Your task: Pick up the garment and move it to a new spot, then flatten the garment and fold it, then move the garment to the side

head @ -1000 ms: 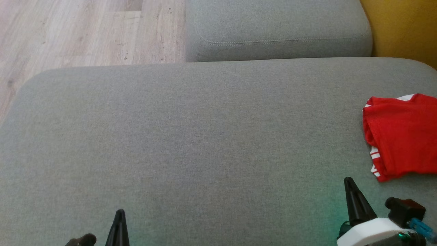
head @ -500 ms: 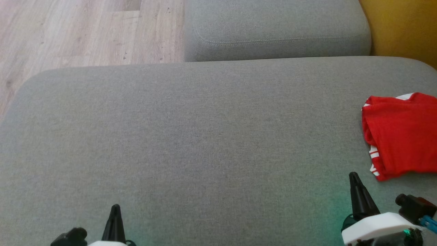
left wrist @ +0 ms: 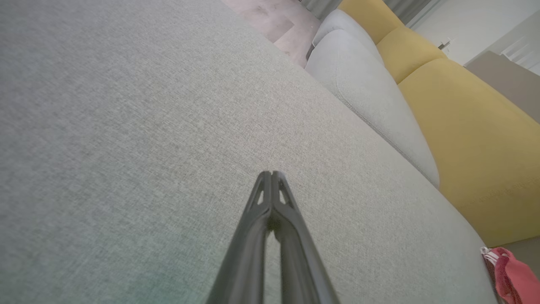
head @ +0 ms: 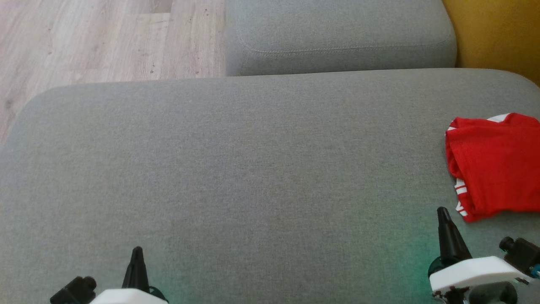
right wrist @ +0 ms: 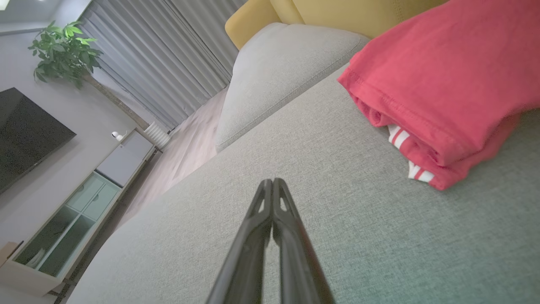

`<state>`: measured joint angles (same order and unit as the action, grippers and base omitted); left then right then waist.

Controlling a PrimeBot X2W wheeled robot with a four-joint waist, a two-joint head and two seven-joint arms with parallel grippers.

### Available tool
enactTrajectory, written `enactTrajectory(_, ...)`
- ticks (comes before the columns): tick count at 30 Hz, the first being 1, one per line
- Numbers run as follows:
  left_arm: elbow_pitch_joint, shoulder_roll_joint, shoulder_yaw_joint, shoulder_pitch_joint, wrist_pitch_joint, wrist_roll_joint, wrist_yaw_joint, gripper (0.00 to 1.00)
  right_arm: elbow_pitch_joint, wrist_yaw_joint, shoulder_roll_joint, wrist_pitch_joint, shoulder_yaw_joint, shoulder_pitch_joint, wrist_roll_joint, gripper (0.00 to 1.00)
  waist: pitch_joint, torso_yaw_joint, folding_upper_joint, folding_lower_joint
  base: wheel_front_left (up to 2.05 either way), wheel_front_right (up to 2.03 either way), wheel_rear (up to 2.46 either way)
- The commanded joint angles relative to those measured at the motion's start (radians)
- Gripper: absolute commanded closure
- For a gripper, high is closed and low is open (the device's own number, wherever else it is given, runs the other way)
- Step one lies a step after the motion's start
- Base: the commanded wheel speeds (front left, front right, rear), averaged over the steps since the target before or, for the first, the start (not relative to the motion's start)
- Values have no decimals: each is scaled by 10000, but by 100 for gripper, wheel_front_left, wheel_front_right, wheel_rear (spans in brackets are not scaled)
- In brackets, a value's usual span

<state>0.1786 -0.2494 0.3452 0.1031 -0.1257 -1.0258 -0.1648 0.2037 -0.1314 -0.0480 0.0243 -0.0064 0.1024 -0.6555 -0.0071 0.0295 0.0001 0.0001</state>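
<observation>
Just beyond right hand (head: 441, 211), off to its right: folded red garment (head: 495, 164) on sofa seat (head: 253, 169), apparently parked aside as last step; right hand pinched shut, empty, clear of cloth; left hand (head: 136, 251) likewise shut, empty, well apart.

The folded red cloth garment with white stripes (head: 498, 169), at the right end of the grey woven seat cushion (head: 253, 169), runs off the head view's right edge. Its inner layers are hidden under the top fold. The cushion's near side is cut off. There the dark, long-fingered left claw (head: 136, 252) and right claw (head: 442, 211) have their white bodies cut by the bottom edge.
</observation>
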Motion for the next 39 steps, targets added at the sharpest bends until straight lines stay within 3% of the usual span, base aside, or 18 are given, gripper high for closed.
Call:
enactTrajectory(1, -238, 2, -410, -555, 48, -179, 106, 100, -282, 3, -201, -19, 10, -503, -329, 100, 2, -5, -1, 0, 0, 0, 0)
enactTrajectory(39, 188, 894, -2327, -1290, 1102, -2943, 1467, 100, 36, 5, -265, -500, -300, -1249, -4897, 100, 50, -143, -1, -1, 0, 0, 0)
